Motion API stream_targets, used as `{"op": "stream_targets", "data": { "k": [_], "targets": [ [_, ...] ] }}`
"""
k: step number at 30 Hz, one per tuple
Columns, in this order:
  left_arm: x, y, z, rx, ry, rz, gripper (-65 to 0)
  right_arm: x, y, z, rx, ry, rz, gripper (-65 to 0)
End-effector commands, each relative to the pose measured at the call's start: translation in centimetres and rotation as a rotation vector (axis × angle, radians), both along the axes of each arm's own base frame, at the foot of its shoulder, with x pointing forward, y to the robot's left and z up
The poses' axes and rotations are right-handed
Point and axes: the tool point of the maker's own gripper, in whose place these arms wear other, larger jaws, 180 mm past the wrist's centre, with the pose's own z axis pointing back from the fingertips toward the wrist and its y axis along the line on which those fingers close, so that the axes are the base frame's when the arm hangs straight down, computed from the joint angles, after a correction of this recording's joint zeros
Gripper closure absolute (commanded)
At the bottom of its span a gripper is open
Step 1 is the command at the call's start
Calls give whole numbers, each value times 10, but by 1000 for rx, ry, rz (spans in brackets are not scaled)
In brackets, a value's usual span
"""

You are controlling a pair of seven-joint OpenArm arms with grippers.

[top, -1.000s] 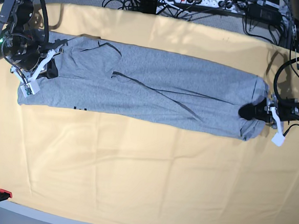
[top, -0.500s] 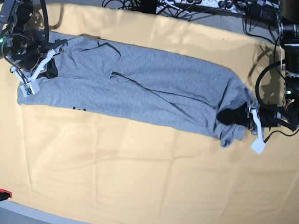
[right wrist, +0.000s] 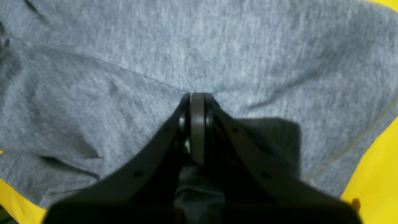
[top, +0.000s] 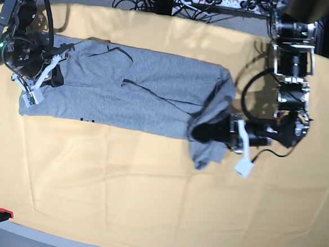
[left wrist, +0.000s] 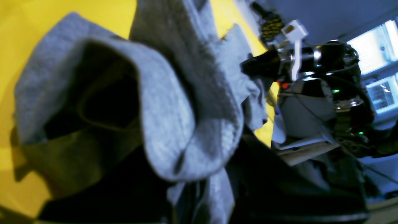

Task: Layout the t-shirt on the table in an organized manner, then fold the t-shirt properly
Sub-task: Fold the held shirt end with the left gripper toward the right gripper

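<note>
Grey t-shirt [top: 138,90] stretched across the far half of the yellow table [top: 148,201], one end lifted and bunched. Pinched there by the left gripper [top: 206,132]. Opposite end clamped in the right gripper [right wrist: 192,102], jaws pressed together on fabric.

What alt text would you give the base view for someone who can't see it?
A grey t-shirt lies lengthwise on a yellow-orange table. The left tool holds one bunched end lifted, and the right tool pins the other end.
</note>
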Motion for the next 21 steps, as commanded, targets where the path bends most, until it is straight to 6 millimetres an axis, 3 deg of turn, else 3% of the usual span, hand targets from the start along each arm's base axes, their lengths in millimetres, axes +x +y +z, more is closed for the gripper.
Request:
{"op": "stream_targets", "data": {
  "k": [1, 11, 18, 19, 21],
  "targets": [
    [9, -5, 21, -54, -55, 7, 0, 9, -3, 12, -5, -49, 6, 0],
    [-27, -77, 4, -158, 30, -119, 0, 9, -3, 12, -5, -49, 7, 0],
    [-43, -98, -1, -144, 48, -200, 0, 9, -3, 12, -5, -49, 7, 0],
    [-44, -101, -1, -146, 49, -207, -36, 9, -3, 12, -5, -49, 7, 0],
    [-47, -106, -4, -133, 52, -220, -230, 9, -3, 12, -5, -49, 7, 0]
  ]
}}
